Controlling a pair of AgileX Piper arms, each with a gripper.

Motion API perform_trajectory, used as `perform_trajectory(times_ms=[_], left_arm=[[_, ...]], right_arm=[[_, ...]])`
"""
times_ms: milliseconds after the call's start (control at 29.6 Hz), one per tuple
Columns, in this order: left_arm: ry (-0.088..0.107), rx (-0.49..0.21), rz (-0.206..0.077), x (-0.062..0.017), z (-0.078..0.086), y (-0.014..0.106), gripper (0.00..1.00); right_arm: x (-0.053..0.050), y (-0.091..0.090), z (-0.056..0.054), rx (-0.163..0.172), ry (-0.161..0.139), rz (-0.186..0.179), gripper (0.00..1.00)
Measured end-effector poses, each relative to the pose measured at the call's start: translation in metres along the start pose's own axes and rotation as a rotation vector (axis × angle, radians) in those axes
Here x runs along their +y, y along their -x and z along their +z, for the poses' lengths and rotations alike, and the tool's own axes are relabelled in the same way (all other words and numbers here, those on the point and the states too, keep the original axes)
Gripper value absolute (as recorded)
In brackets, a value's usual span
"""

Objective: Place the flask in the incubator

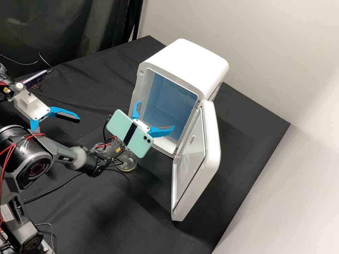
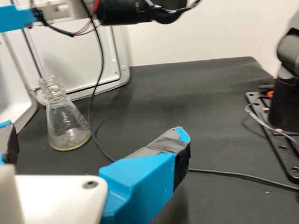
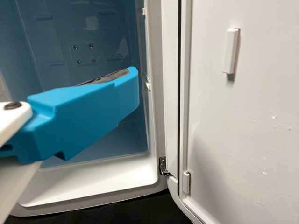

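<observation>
A clear, uncapped conical flask [image 1: 127, 163] stands upright on the black bench in front of the incubator, partly under the right arm's wrist. From the left wrist it appears as the flask [image 2: 63, 125] beside the door. The white incubator [image 1: 183, 67] has a blue interior [image 3: 70, 51], and its door [image 1: 201, 155] is swung wide open. My right gripper [image 1: 150, 119] is open at the mouth of the chamber, above the flask and holding nothing; one blue finger [image 3: 88, 114] points into the chamber. My left gripper [image 1: 56, 122] is open and empty, well left of the flask.
A mint-green phone [image 1: 130, 133] is mounted on the right arm's wrist. Cables [image 2: 233, 175] trail across the bench near the flask. A black arm base [image 2: 285, 102] stands at the bench edge. The open door [image 3: 243, 116] takes up the room right of the chamber.
</observation>
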Motion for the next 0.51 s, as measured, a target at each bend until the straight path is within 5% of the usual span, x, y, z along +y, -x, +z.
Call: perform_trajectory(times_ms=[506], left_arm=[[0.028, 0.165, 0.060, 0.0177, -0.048, -0.011, 1.00]], right_arm=[[0.000, 0.000, 0.000, 0.000, 0.000, 0.000, 1.00]])
